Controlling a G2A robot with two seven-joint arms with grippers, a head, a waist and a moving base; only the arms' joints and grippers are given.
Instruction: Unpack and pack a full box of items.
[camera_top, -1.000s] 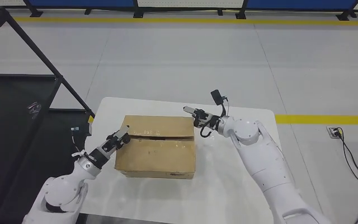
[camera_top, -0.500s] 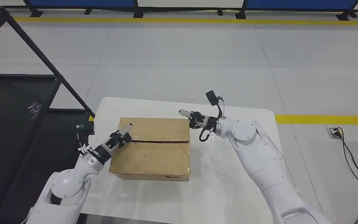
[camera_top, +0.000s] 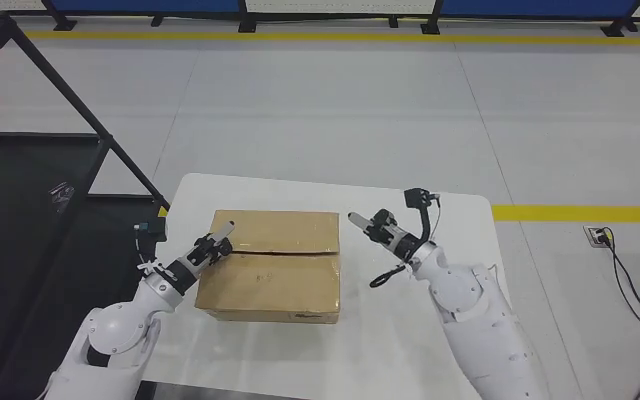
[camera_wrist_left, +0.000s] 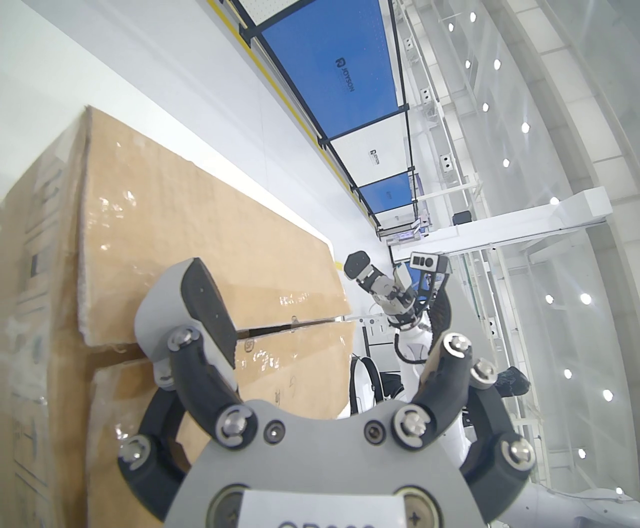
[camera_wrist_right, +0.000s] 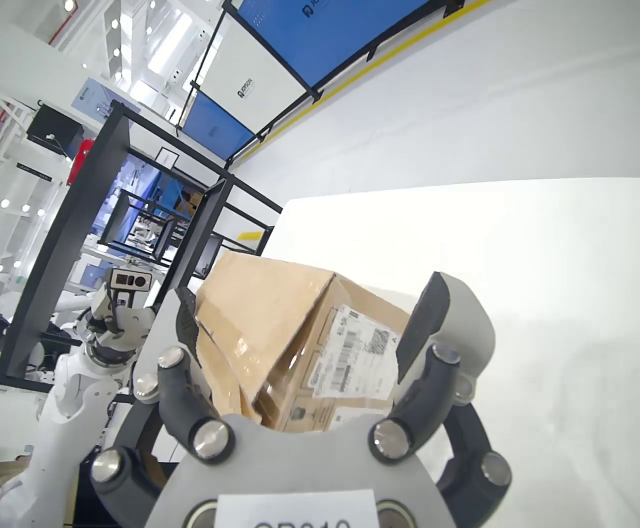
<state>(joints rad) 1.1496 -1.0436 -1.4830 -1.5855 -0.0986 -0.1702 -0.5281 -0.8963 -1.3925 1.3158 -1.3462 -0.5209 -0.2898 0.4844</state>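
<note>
The box is matt brown corrugated cardboard with glossy clear tape over its flaps; a white paper label is stuck on the end facing the right jaws. The counter under the jaws is smooth, matt white. The pads are matt black.

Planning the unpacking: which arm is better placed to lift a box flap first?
Left, probably. The left tool, open, sits at the box seam's end; the right tool, also open, hangs beside the box, apart from it.
</note>
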